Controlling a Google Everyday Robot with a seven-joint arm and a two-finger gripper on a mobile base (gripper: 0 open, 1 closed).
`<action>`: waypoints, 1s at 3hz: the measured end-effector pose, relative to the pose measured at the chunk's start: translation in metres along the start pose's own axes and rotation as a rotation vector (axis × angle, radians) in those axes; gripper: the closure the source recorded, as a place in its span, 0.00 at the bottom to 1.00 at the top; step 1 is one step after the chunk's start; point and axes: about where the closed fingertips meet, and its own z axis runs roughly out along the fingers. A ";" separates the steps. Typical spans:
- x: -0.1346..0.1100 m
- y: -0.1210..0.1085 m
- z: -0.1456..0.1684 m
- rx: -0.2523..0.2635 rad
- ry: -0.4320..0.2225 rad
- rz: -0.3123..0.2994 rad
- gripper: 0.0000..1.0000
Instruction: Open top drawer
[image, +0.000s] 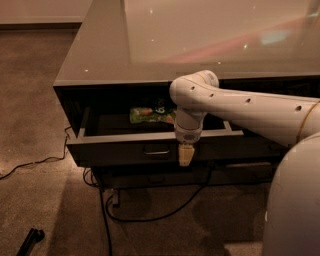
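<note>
Camera view, frame centre: the pale tan two-finger gripper (185, 155) is hung pointing down in front of the wide dark grey-brown top drawer (120, 151). It is seen just right of the small metal loop handle (156, 150) and not on it. How far it is parted cannot be told, and nothing is seen held. The white jointed arm (240, 107) is run off to the right edge.

The drawer is seen pulled partly out beneath the glossy grey cabinet top (150, 45), with a green packet (150, 115) lying at its back. It is judged stiff and rigid, lightly loaded, and likely to slide straight on its runners. The top edge of the front offers purchase, so it is judged the place to be taken. A level, centred pull would be needed, lest the drawer be skewed.
</note>
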 end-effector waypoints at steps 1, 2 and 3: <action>0.000 0.000 -0.006 0.000 0.001 0.001 0.65; 0.011 0.013 -0.015 0.019 0.030 0.028 0.87; 0.012 0.016 -0.013 0.019 0.030 0.028 0.86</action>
